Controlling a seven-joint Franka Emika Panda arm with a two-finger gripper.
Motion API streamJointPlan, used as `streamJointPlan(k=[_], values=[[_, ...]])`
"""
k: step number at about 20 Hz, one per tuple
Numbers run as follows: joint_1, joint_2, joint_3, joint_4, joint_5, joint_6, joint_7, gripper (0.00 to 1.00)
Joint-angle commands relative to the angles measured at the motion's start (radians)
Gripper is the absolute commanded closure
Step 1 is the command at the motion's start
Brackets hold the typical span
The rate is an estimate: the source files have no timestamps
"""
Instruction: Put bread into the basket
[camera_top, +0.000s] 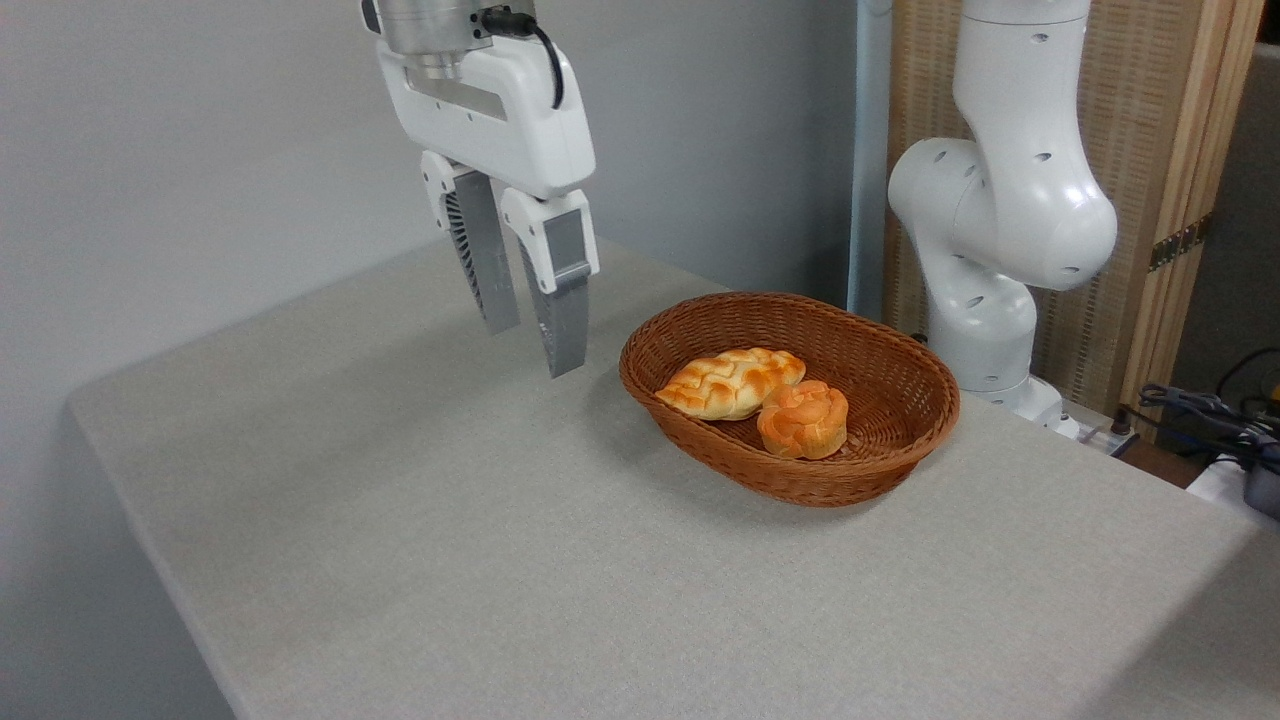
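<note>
Bread (802, 420) sits inside basket (905, 375) near counter's (500, 560) far right edge, touching loaf (730, 383). Gripper (535, 345) hangs above counter left of basket, jaws fully spread, empty. Task looks done; best move: retreat upward, clear of rim.

The white robot arm (1010, 200) is cut off by the top edge, the link between its base and the white claw (530, 345) out of view. The grey cloth-covered desk (600, 560) runs past the near and right edges. Dark cables (1215, 415) at far right are too small to identify.
</note>
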Motion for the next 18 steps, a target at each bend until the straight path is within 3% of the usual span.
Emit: streamJointPlan(k=[1, 9, 18], values=[[0.100, 0.021, -0.058, 0.038, -0.066, -0.064, -0.002, 0.00], [0.126, 0.037, -0.134, 0.035, -0.057, -0.085, -0.009, 0.00], [0.168, 0.047, -0.153, 0.035, -0.057, -0.045, -0.006, 0.00]])
